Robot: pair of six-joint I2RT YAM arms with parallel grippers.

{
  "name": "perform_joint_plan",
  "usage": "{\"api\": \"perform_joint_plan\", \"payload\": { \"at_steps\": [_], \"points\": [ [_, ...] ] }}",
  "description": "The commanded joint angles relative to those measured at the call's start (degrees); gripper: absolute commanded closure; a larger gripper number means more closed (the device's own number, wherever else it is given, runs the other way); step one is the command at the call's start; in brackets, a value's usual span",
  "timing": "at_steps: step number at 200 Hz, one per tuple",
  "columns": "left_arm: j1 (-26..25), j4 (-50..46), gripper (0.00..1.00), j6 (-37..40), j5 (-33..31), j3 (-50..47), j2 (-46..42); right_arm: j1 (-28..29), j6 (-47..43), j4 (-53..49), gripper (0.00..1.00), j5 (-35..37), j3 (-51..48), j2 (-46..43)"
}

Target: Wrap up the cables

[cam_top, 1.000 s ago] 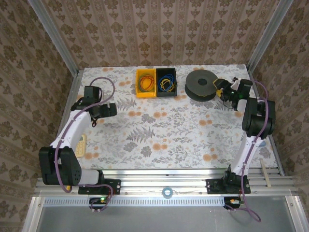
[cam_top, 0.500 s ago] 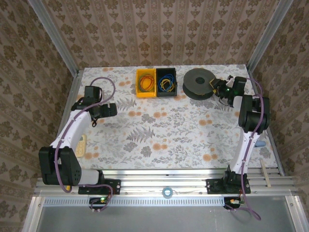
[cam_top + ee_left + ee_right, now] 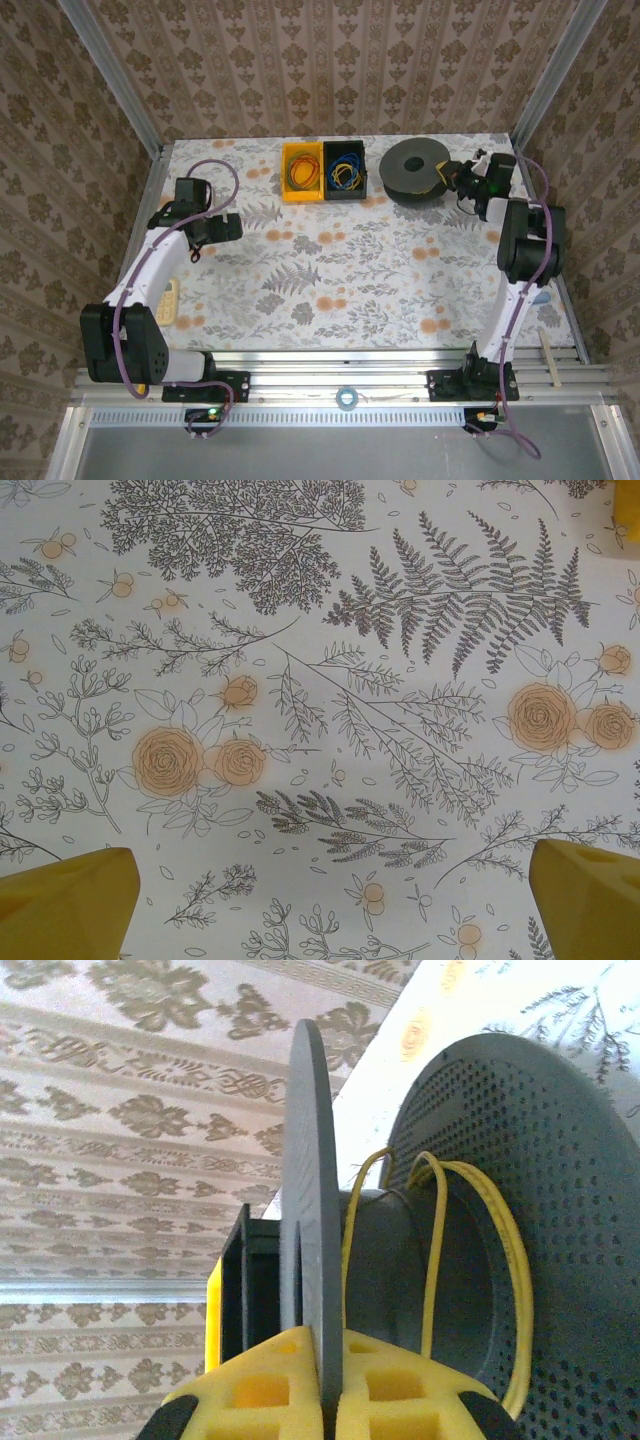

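Top: right gripper (image 3: 458, 177) sits at the right rim of the grey spool (image 3: 415, 172), far right; spare cables (image 3: 346, 172) lie in the black bin (image 3: 344, 196), far middle. Left wrist: left gripper (image 3: 330, 910) is spread wide, empty, over bare cloth. Right wrist: fingers are clamped on one spool flange with the yellow cable (image 3: 435, 1250) looped slackly on the hub, so I'd grip firm and level or the loops will slip.

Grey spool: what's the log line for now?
right claw: shut on dark grey plastic spool rim | thin yellow cable: loose around hub | left claw: open, empty
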Motion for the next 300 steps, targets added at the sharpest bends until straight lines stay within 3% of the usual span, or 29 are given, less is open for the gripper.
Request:
{"api": "perform_joint_plan", "payload": {
  "at_steps": [1,41,73,98,118,138,160,201,263,293,300],
  "points": [
    [-0.51,0.57,0.0,0.79,-1.12,0.16,-1.78,-0.91,-8.17,-7.64,1.0,0.91,-3.99,-9.4],
    [-0.67,2.16,0.0,0.71,-0.95,-0.21,-1.38,-0.33,-14.1,-17.74,1.0,-1.95,-13.08,-27.93],
    [-0.66,3.1,0.0,0.85,-0.6,-0.62,-0.62,3.52,-19.44,-30.75,1.0,-4.96,-18.65,-42.64],
    [-0.72,3.38,0.0,1.09,-0.27,-0.45,-0.12,10.07,-18.66,-36.76,1.0,-7.3,-21.98,-50.11],
    [-0.74,3.9,0.0,0.9,0.18,-0.51,-0.11,18.81,-11.73,-29.86,1.0,-7.28,-26.82,-51.79],
    [-0.81,4.35,0.0,0.6,0.56,-0.91,-0.08,27.24,-2.42,-13.75,1.0,-5.28,-32.44,-48.73],
    [-1.1,3.86,0.0,0.6,0.7,-1.15,-0.41,33.6,1.83,0.79,1.0,-3.3,-34.05,-41.73],
    [-1.27,2.61,0.0,0.37,0.35,-1.43,-1.93,37.13,7.62,19.17,1.0,-3.85,-31.79,-27.0],
    [-1.44,-1.01,0.0,0.93,0.24,0.2,-0.52,37.14,10.06,27.43,1.0,-5.36,-32.73,-11.17],
    [-1.56,-2.06,0.0,1.16,0.4,1.16,0.19,37.19,7.47,23.37,1.0,-5.27,-32.49,-8.93],
    [-1.64,-2.26,0.0,1.22,0.84,1.39,0.56,37.25,6.01,21.21,0.95,-5.14,-32.18,-8.99]
  ]
}}
